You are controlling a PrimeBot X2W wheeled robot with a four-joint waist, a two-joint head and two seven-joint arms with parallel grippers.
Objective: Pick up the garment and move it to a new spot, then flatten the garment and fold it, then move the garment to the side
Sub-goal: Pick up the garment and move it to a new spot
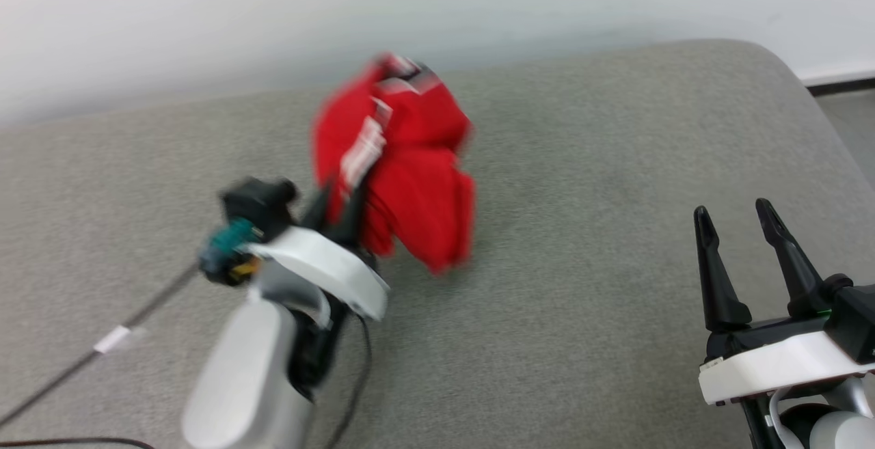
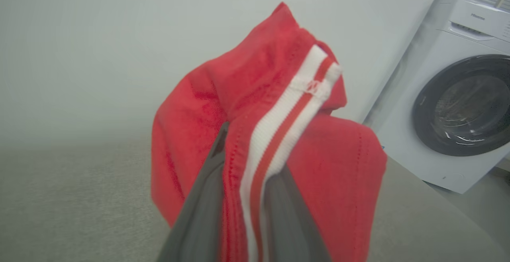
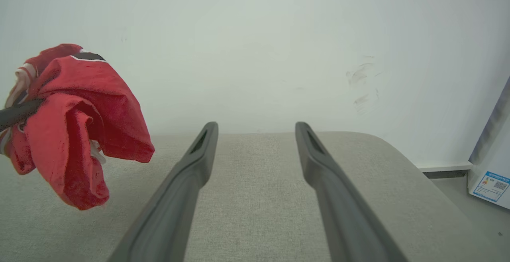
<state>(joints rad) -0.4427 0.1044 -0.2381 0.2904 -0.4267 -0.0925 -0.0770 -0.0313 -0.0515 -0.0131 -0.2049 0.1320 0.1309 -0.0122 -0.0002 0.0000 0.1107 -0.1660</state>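
Grey cloth covers the broad padded table [image 1: 615,278], which runs back to a plain pale wall [image 1: 273,11]. Over the table's far middle, the red shirt [image 1: 410,182] hangs as a crumpled bunch, blurred in the head view. The left gripper [image 1: 340,211] pinches it, fingers narrowed on a fold with the red-and-white striped trim running between them. The bunch droops from that grip towards the table. Its lowest fold is clear of the cloth. The right gripper [image 1: 735,213] is over the table's near right part, well apart from the shirt, its fingers spread wide with nothing between them. Past the table's right end stands a white washing machine [image 2: 458,106] with a dark round door. A thin dark cable [image 1: 137,312] crosses the table's near left corner.
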